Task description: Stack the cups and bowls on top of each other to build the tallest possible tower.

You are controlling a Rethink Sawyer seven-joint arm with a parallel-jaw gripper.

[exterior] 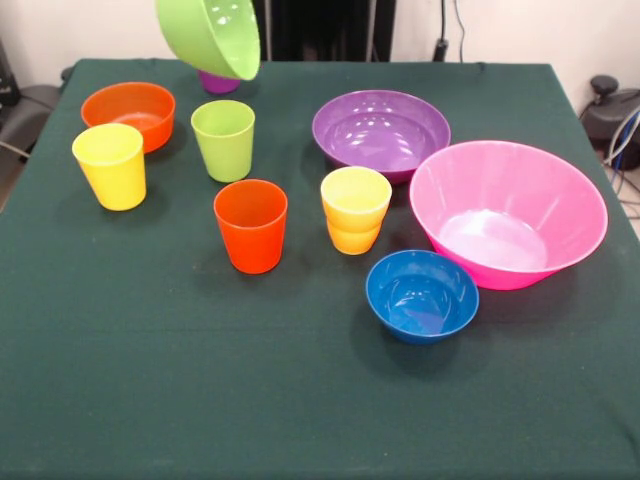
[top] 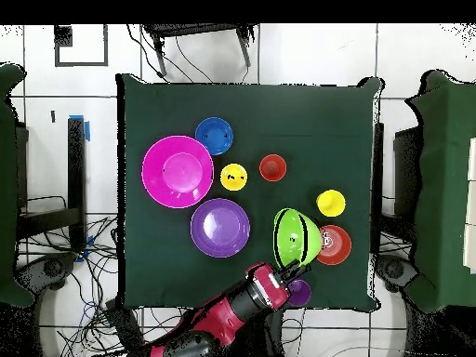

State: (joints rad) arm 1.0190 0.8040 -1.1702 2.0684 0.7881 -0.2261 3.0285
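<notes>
The gripper (top: 286, 271) pinches the near-base rim of the lime green bowl (exterior: 212, 35), holding it tilted in the air above the far left part of the table (exterior: 300, 400); the fingers themselves are mostly hidden, but the lifted bowl suggests they are clamped on its wall. Directly beneath it stands the lime green cup. Outward, in the front view, sit the orange bowl (exterior: 128, 112), purple cup, yellow cup (exterior: 110, 165), orange-red cup (exterior: 250, 225), yellow-orange cup (exterior: 355, 209), purple bowl (exterior: 381, 133), pink bowl (exterior: 508, 212) and blue bowl (exterior: 421, 296). The bowl looks light, stiff and glossy, likely slippery; a rim pinch seems the only workable hold, and it may swing.
</notes>
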